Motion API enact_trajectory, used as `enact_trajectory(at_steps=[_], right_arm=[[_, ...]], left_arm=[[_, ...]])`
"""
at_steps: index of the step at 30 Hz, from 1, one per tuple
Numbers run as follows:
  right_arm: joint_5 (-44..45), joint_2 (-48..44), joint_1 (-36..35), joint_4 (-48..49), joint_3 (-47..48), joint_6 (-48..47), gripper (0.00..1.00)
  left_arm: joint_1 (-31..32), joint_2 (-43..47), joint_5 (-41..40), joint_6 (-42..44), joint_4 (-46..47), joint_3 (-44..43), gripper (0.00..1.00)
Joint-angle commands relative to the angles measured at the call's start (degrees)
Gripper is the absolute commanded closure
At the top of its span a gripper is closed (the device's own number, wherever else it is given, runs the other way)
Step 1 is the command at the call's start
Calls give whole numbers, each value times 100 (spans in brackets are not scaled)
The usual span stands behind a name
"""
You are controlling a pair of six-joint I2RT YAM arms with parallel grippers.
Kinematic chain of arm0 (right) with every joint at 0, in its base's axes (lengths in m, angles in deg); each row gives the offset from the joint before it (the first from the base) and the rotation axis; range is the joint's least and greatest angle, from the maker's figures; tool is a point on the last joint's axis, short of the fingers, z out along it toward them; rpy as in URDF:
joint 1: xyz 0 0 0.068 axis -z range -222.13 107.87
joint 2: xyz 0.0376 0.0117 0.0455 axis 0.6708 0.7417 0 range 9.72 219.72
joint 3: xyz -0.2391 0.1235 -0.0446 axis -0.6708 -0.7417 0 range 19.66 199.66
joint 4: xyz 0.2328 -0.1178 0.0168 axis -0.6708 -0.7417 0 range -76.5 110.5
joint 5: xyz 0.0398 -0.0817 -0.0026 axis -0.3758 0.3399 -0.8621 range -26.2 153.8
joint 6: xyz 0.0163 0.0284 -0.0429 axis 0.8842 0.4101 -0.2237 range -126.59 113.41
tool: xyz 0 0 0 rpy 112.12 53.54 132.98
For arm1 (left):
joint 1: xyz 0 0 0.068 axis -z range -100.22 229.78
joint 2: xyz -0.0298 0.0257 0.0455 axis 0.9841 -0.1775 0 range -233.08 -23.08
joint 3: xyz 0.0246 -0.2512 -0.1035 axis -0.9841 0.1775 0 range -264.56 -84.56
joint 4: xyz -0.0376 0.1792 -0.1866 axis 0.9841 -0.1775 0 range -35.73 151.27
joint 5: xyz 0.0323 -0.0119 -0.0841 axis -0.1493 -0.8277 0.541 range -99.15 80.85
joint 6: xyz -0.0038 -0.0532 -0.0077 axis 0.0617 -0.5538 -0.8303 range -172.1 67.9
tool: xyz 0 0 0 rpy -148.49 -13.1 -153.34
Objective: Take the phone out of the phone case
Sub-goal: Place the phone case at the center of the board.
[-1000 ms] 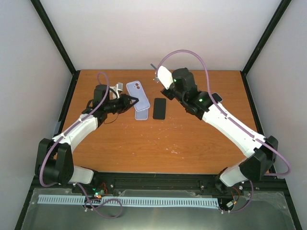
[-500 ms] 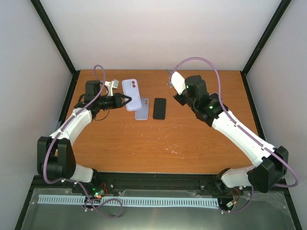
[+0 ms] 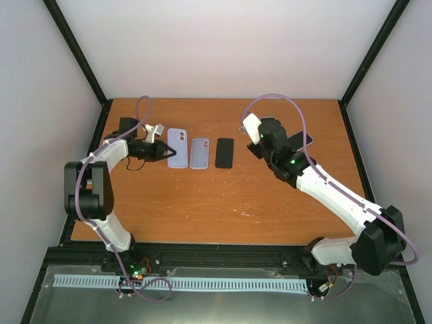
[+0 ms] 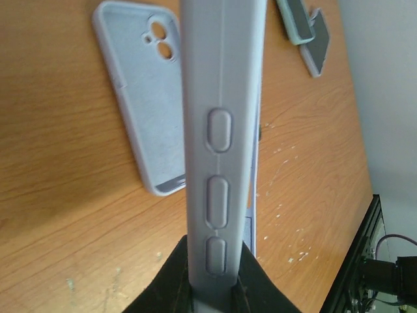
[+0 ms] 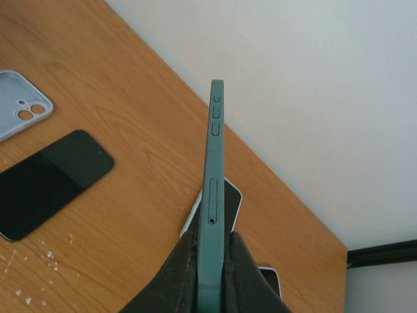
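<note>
A robot lab enclosure: plain white walls [image 3: 223, 47], black frame posts [image 3: 75, 50], wooden table [image 3: 223, 202]

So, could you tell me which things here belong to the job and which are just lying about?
Job: lilac case, in left pincer; green phone, in right pincer.
Lying about: second case; black phone; white-edged phone.

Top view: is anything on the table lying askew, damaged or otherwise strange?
Nothing much stands out. The loose lilac case and the black phone lie flat and parallel, side by side. Only small white flecks mark the wooden table nearer the arms; whether they are paint or scratches, I cannot tell.
</note>
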Motion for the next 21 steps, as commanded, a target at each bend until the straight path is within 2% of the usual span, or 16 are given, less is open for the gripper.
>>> enact_trajectory(at_steps=[1, 10, 17, 21], right_arm=[[275, -292, 26, 632, -72, 74, 97], [258, -399, 29, 517, -84, 92, 97], [214, -420, 30, 449, -68, 111, 97], [184, -394, 31, 460, -58, 118, 97]], left_arm=[[-124, -513, 113, 590, -437, -381, 100], [-125, -1807, -78, 825, -904, -1332, 92], [-134, -2435, -809, 1014, -1146, -1856, 86], [-139, -2587, -1070, 871, -1061, -1894, 72]])
